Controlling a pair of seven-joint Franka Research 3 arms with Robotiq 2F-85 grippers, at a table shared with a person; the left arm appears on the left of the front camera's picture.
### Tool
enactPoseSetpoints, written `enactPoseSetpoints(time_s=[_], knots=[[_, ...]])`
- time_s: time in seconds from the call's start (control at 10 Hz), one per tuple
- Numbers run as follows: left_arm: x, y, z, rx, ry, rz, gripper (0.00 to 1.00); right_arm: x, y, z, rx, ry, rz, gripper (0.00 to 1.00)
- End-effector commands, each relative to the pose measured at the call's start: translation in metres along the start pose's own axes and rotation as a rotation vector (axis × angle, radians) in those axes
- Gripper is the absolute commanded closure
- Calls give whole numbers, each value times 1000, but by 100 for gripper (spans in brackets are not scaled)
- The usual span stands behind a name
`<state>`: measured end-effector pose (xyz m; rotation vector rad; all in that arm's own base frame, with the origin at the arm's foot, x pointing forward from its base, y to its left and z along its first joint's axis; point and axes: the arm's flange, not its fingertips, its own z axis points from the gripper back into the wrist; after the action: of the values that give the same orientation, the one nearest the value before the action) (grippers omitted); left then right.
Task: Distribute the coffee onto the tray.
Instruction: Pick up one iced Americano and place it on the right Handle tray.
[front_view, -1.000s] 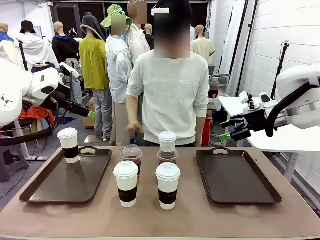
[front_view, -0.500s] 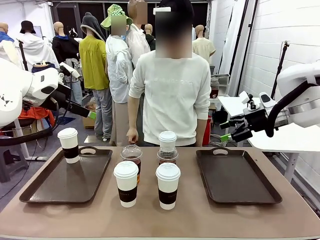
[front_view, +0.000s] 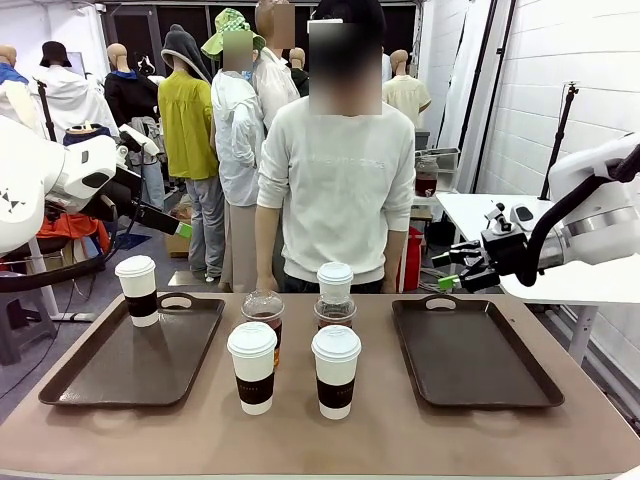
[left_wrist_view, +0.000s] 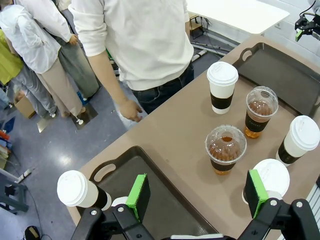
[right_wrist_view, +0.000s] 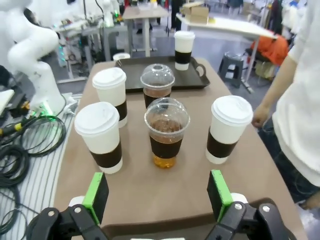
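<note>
White brown-banded paper cups (front_view: 336, 372) crowd mid-frame, so the released left pincer (left_wrist_view: 197, 176) or released right pincer (right_wrist_view: 157, 176) may topple neighbours.

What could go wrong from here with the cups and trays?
The middle cups stand close together; the open right pincer reaching for one may tip a neighbour. The dome cups sit behind paper ones, harder to reach cleanly. The person's hand hangs by the far edge, near any reach.
</note>
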<state>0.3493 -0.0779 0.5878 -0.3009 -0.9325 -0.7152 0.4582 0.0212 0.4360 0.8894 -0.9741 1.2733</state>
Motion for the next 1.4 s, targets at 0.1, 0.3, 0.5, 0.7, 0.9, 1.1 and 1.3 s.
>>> enactPoseSetpoints(time_s=[0.1,0.3,0.5,0.7,0.9,1.1,1.3], knots=[[-1,-1,1,-12,-1,2,0,-27,-13,0,-18,-76,34,0],[-1,-1,1,-12,-1,2,0,-51,-18,-3,8,-108,59,0],[-1,-1,1,-12,-1,2,0,-71,-24,-11,72,-128,60,0],[-1,-1,1,-12,-1,2,0,-91,-33,-18,116,-156,34,0],[-1,-1,1,-12,-1,2,0,-111,-43,-27,116,-163,15,0],[-1,-1,1,-12,-1,2,0,-125,-49,-34,113,-177,-15,0],[-1,-1,1,-12,-1,2,0,-127,-54,-44,96,-191,-19,0]])
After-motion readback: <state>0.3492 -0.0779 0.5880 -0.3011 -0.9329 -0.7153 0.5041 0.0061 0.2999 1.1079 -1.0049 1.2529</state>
